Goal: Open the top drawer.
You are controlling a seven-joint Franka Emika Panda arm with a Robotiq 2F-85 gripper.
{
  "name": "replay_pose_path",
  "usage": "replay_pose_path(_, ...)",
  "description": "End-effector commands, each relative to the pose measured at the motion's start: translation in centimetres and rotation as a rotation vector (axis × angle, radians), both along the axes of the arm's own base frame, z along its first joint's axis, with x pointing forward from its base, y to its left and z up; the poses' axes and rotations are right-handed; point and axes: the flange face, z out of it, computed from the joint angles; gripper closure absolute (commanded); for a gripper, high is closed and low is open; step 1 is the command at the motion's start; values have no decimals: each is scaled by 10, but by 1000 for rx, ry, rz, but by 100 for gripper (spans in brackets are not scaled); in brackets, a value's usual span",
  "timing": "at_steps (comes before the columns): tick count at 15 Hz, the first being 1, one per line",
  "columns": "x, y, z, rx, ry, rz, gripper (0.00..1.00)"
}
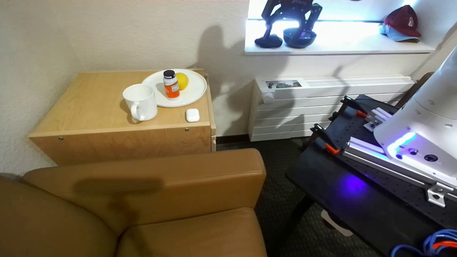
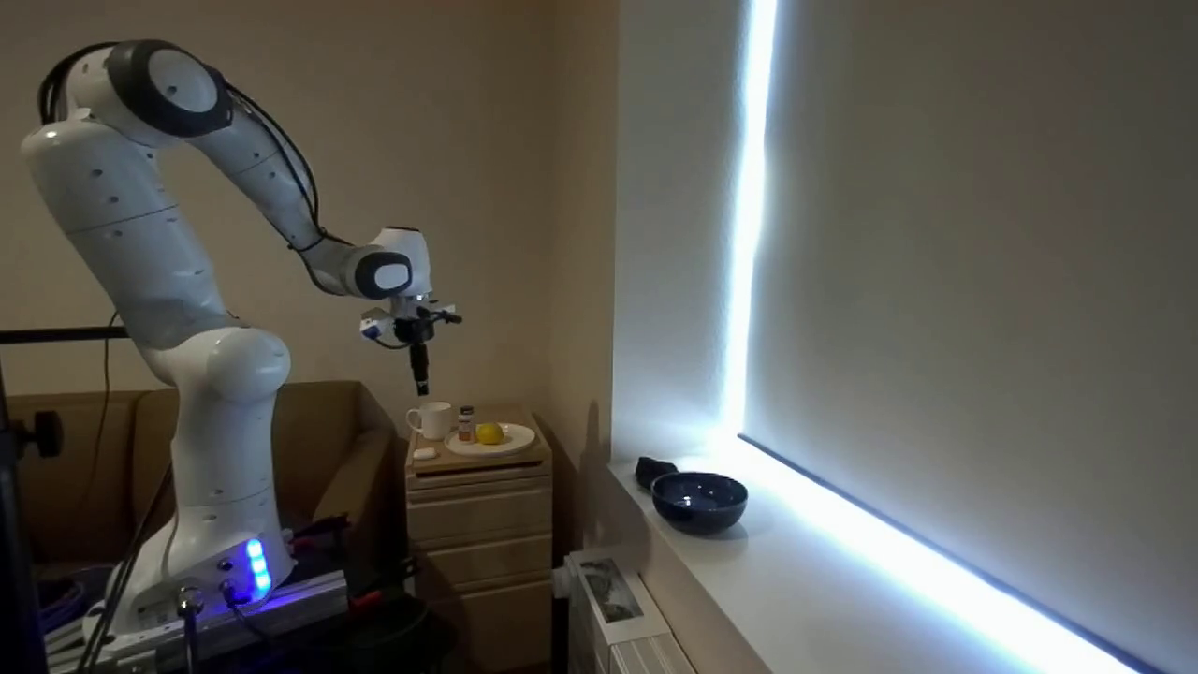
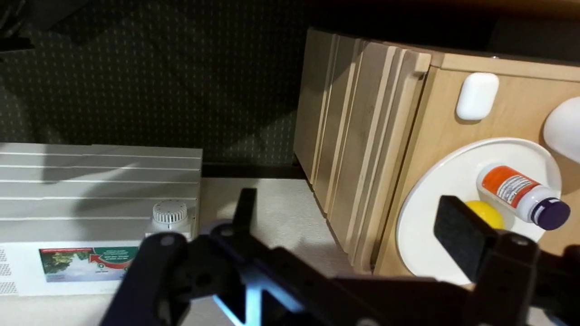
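The light tan wood cabinet point(image 1: 89, 96) shows its flat top slab in an exterior view. Its top drawer point(image 2: 482, 488) is the shallow uppermost front panel and looks shut. In the wrist view the top drawer point(image 3: 393, 136) is a narrow lip beside a thin dark gap under the slab. My gripper point(image 3: 350, 213) is open and empty, its two black fingers wide apart, above the cabinet front in the picture and touching nothing visible. It also shows open in an exterior view point(image 1: 284, 35). In another exterior view the gripper point(image 2: 422, 388) hangs pointing down, higher than the cabinet top.
On the slab stand a white mug point(image 1: 141, 103), a white plate point(image 1: 192, 92) with a bottle point(image 1: 171, 85) and yellow fruit point(image 1: 182, 81), and a small white case point(image 1: 192, 115). A radiator point(image 1: 285, 117), a brown sofa point(image 1: 153, 178) and a windowsill bowl point(image 2: 699, 503) are nearby.
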Motion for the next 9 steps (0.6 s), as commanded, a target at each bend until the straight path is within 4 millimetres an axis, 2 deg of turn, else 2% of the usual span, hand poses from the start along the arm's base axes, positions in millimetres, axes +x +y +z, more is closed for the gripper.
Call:
replay_pose_path(1,8,10,-33,-100,39,39,0)
replay_pose_path(4,18,26,-73,-92,27,64,0)
replay_pose_path(9,48,36,-137,-11,55,8,0)
